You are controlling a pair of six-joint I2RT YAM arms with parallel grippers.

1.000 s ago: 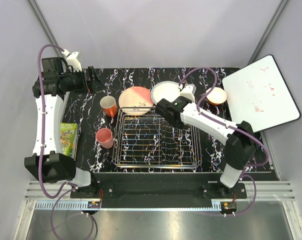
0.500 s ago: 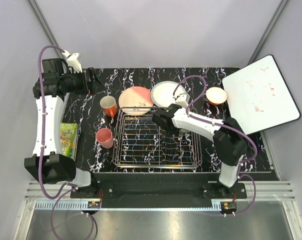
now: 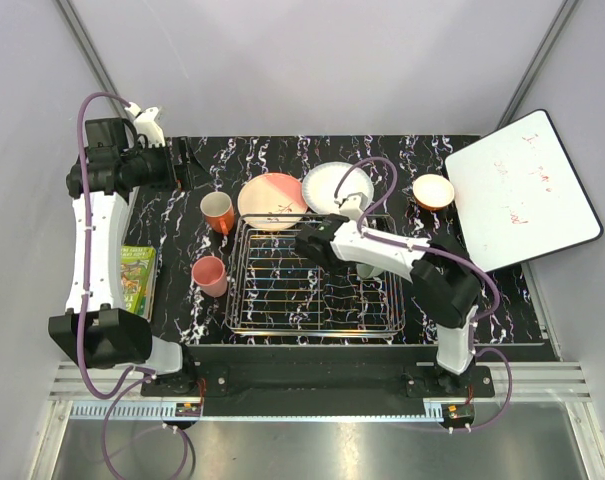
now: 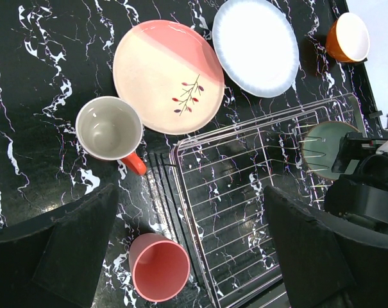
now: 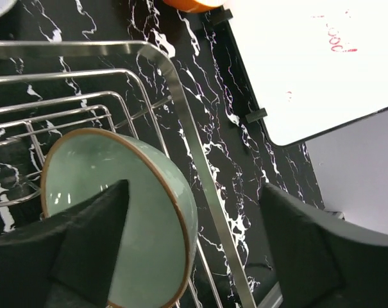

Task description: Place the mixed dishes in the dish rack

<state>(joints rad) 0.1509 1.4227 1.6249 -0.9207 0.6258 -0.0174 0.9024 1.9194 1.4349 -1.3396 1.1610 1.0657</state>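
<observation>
The right fingers point(image 5: 84, 237) gape wide, gripping nothing, 1 of them over the green bowl point(image 5: 97, 163). The bowl sits tilted in the far right corner of the rack point(image 5: 181, 119), likely so it drains. The left fingers point(image 4: 72, 237), also wide and empty, hover high above the orange mug point(image 4: 109, 128) on the surface point(image 4: 40, 51), probably a later pick.

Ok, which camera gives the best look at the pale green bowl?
Right wrist view: the pale green bowl shows large, rim and inside clear, in a corner of the dish rack. Left wrist shows it small, partly behind the right arm. Top external hides it almost wholly under that arm.
</observation>
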